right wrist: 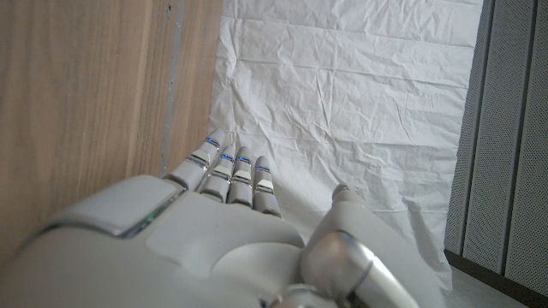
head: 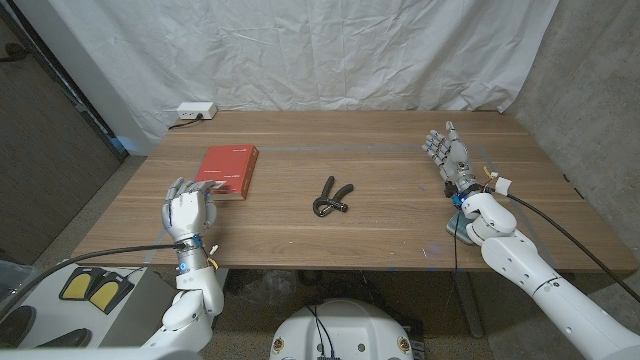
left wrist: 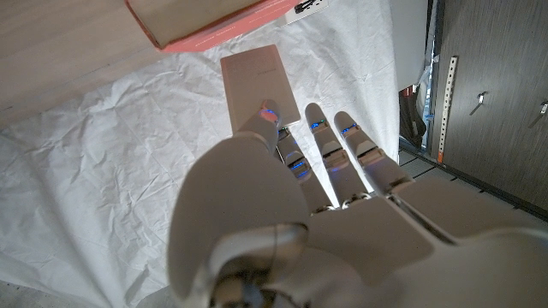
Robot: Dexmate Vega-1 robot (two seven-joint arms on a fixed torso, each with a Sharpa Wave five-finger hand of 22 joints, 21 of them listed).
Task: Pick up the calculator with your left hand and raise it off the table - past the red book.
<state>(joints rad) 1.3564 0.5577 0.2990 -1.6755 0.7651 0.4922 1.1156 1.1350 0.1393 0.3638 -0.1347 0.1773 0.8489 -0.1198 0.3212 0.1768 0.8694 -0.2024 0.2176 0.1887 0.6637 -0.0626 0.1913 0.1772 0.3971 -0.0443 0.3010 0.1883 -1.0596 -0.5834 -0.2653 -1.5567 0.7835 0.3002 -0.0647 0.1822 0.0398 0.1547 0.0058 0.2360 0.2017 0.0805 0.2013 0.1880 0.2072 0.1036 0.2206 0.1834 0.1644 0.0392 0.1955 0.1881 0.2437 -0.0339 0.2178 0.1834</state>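
**Left hand holds calculator up beside the book**

The left hand (head: 189,211) is at the near left of the table (head: 380,240), just in front of the red book's (head: 228,170) near corner. In the head view its back faces the camera and its fingers point away towards the book, so the calculator cannot be made out there.

In the left wrist view the calculator (left wrist: 259,79) shows as a flat beige slab. It stands out past the fingertips (left wrist: 313,115) against the white backdrop cloth (left wrist: 103,197), with the book (left wrist: 214,27) and the wood beyond it. Its lower end sits behind the thumb, whose tip presses on its face. The other fingers lie straight and close together alongside it, so the hand appears to pinch it. It looks clear of the table.

The right hand (head: 450,156) is at the far right of the table, well apart from the rest. Its fingers are straight and side by side, its thumb is out to one side, and it holds nothing.

Black pliers (head: 329,198) lie mid-table, between the hands. A white box (head: 195,111) sits at the far left edge.
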